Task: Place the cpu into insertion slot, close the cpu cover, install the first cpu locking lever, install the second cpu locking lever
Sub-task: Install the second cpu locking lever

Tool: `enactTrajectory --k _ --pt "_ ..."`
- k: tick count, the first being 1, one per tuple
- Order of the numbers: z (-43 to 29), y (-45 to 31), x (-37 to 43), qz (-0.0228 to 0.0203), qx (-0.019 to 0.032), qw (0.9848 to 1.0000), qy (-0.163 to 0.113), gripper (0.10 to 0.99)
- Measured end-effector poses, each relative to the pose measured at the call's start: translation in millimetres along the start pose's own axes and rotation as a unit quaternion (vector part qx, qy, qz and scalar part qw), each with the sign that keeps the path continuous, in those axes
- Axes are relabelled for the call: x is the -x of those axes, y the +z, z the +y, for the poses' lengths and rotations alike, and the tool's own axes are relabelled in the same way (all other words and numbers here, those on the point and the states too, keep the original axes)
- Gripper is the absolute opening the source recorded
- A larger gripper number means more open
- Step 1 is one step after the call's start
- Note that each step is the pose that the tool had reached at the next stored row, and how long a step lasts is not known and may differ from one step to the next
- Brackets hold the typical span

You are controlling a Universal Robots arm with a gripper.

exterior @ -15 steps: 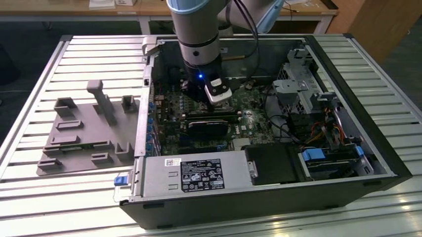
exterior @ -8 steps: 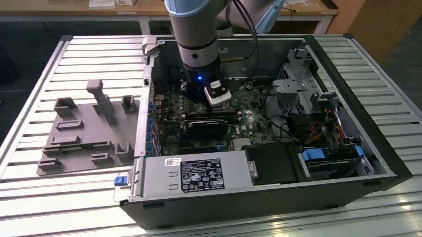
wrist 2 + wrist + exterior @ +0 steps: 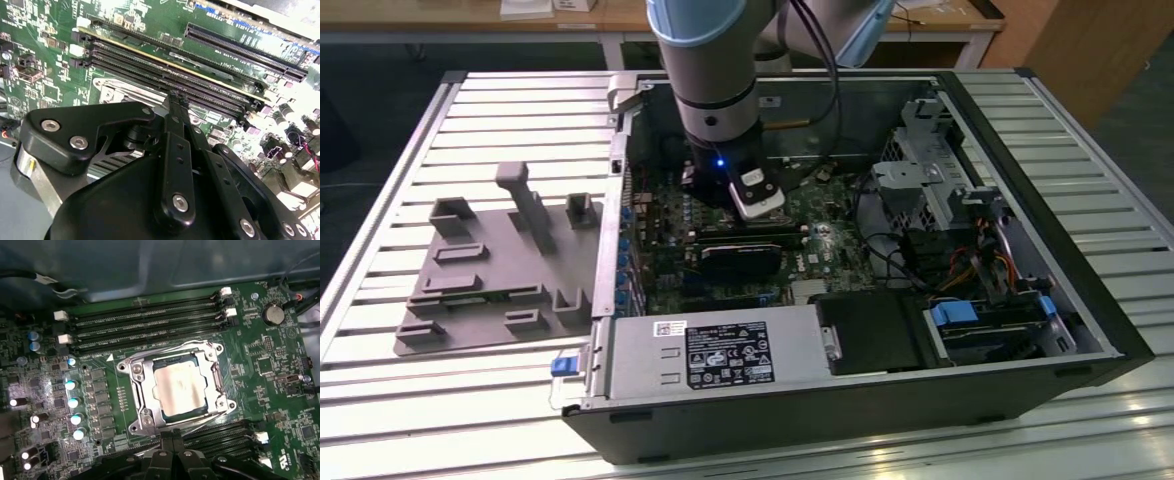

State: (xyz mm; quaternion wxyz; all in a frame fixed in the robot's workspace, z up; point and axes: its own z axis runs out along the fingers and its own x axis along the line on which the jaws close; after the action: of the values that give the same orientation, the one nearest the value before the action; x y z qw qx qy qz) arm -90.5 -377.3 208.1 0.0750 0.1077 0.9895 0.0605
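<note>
Open computer case point(image 3: 854, 400) lies on its side on the slatted desk point(image 3: 400, 400). Fixture tray point(image 3: 500, 275) sits on the desk just beside the case, toward the exterior view's left. Arm reaches down into the case over the motherboard point(image 3: 834, 250). In the first wrist view, cpu point(image 3: 178, 390) sits in the insertion slot point(image 3: 137, 427), cpu cover point(image 3: 141, 390) down around it, between two banks of memory slots point(image 3: 145, 322). Gripper point(image 3: 176, 100) hovers over the slots.

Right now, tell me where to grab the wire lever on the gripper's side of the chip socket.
Take the lever at its free end out over the near memory slots, coming from above with the gripper across the wire. It is thin and still stands up off the cover.
</note>
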Motion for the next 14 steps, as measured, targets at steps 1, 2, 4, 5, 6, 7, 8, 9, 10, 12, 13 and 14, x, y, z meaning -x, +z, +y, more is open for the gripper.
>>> enactTrajectory --k 1,2,4,5,6,7,8,9,10,12,13,14 --pt "-1.2 -0.2 -0.2 0.0006 0.0027 1.0000 0.000 0.102" --pt "-2.5 -0.4 -0.4 0.0011 0.0052 1.0000 0.000 0.102" --pt "-5.4 -0.8 -0.4 0.0022 0.0106 0.9999 0.001 0.102" --pt "-6.9 -0.9 -0.3 0.0027 0.0132 0.9999 0.001 0.102" --pt "-8.4 -1.1 -0.2 0.0032 0.0158 0.9999 0.002 0.102" --pt "-9.9 -1.3 -0.2 0.0038 0.0184 0.9998 0.002 0.102" --pt "-11.4 -1.5 -0.2 0.0045 0.0220 0.9997 0.003 0.102" --pt "-12.8 -1.7 -0.3 0.0052 0.0254 0.9997 0.003 0.102" --pt "-14.2 -1.8 -0.6 0.0058 0.0282 0.9996 0.003 0.102" --pt "-18.4 -2.4 -1.7 0.0074 0.0362 0.9993 0.004 0.102" --pt "-19.9 -2.7 -2.2 0.0080 0.0390 0.9992 0.005 0.102" --pt "-20.9 -2.8 -2.7 0.0086 0.0415 0.9991 0.005 0.102"
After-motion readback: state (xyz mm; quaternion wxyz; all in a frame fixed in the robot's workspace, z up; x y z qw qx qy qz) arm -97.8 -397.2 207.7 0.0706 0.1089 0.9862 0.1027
